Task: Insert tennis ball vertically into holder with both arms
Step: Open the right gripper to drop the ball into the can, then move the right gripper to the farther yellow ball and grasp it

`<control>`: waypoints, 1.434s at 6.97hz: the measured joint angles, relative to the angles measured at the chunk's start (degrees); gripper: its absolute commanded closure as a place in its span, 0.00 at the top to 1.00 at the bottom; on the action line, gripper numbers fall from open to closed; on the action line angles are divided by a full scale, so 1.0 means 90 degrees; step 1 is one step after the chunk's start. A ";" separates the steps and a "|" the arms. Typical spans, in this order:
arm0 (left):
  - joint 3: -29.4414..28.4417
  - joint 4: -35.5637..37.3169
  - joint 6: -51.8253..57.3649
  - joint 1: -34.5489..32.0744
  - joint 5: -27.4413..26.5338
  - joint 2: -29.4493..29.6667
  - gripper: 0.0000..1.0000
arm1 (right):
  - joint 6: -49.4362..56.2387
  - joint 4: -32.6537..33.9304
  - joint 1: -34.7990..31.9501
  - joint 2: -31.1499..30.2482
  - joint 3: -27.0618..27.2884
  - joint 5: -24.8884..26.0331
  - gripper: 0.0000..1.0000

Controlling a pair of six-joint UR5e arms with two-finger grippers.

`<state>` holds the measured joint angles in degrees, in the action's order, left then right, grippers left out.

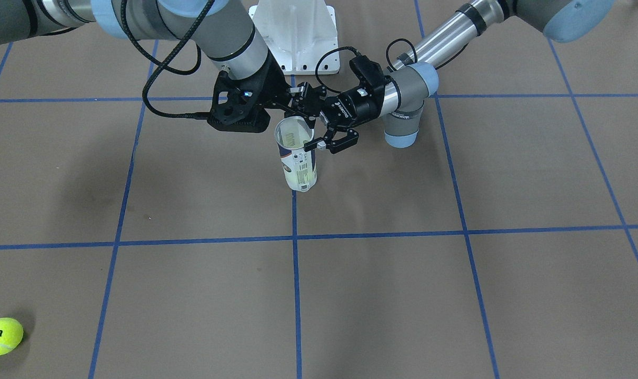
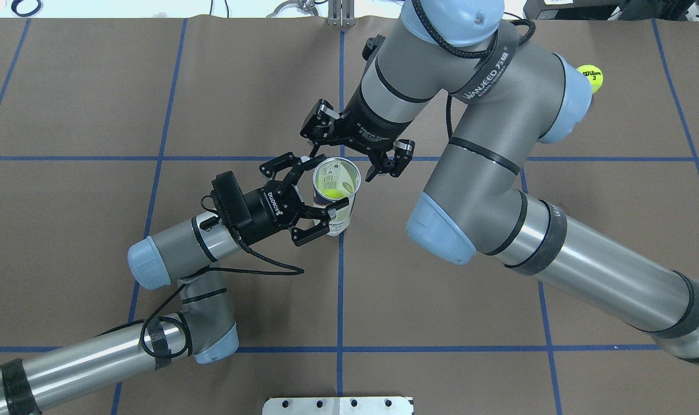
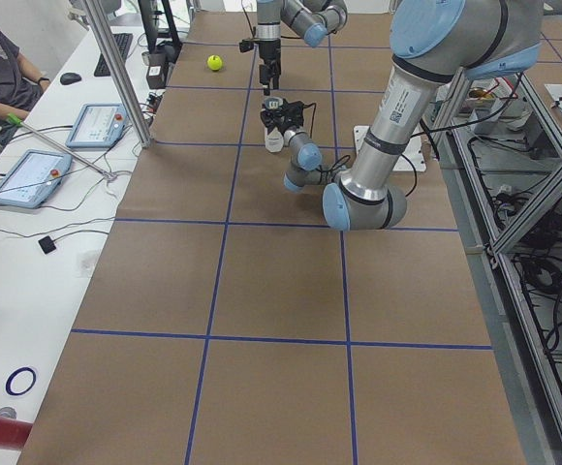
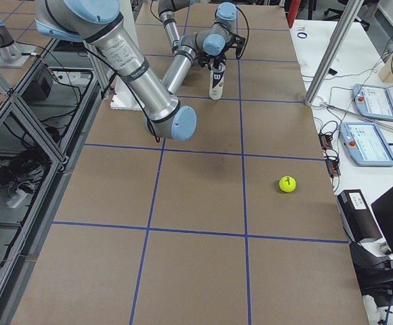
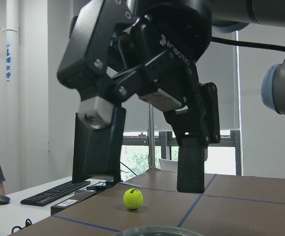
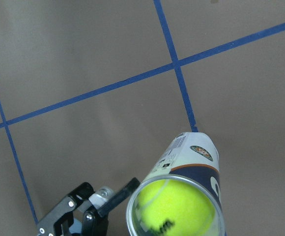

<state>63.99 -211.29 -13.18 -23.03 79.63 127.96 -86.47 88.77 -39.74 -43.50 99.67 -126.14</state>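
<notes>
The left gripper (image 2: 325,184) grasps the holder (image 1: 300,163) just under its silver rim, one finger on each side, and the can stands upright on the table (image 1: 403,295). Directly above the holder's mouth hangs the right gripper (image 5: 143,182), jaws spread and empty, with a tennis ball (image 6: 177,209) inside the can below it (how deep is unclear). A loose ball (image 1: 1,337) lies well apart from both grippers, on the right gripper's side.

Clear holder (image 1: 297,155) (white-navy label (image 1: 300,166)) on brown, blue-gridded table (image 1: 456,295).
</notes>
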 measured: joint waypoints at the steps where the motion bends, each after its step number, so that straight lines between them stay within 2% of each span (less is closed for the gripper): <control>1: 0.0000 0.0000 0.0000 0.0000 0.0000 -0.0001 0.87 | 0.0016 0.0000 -0.0006 -0.0015 0.0025 -0.0009 1.00; 2: 0.0001 0.0000 0.0000 0.0000 0.0000 -0.0002 0.87 | 0.0044 0.0002 -0.0085 -0.0110 0.0082 -0.0055 1.00; 4: 0.0004 -0.0007 0.0000 0.0000 -0.0035 -0.0015 0.87 | 0.0474 0.0009 -0.0574 -0.0739 0.0353 -0.0227 1.00; 7: 0.0016 -0.0010 0.0000 -0.0004 -0.0048 -0.0031 0.88 | 0.1883 0.0019 -0.1502 -0.1662 0.0401 -0.0623 1.00; 8: 0.0018 -0.0012 0.0000 -0.0004 -0.0070 -0.0034 0.88 | 0.2671 0.0015 -0.1850 -0.2006 0.0204 -0.0658 1.00; 10: 0.0019 -0.0019 0.0000 -0.0004 -0.0123 -0.0050 0.88 | 0.4629 -0.0064 -0.2656 -0.2317 -0.0998 -0.0586 1.00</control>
<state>64.16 -211.46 -13.18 -23.06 78.52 127.50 -44.81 88.20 -63.64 -64.36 90.69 -131.42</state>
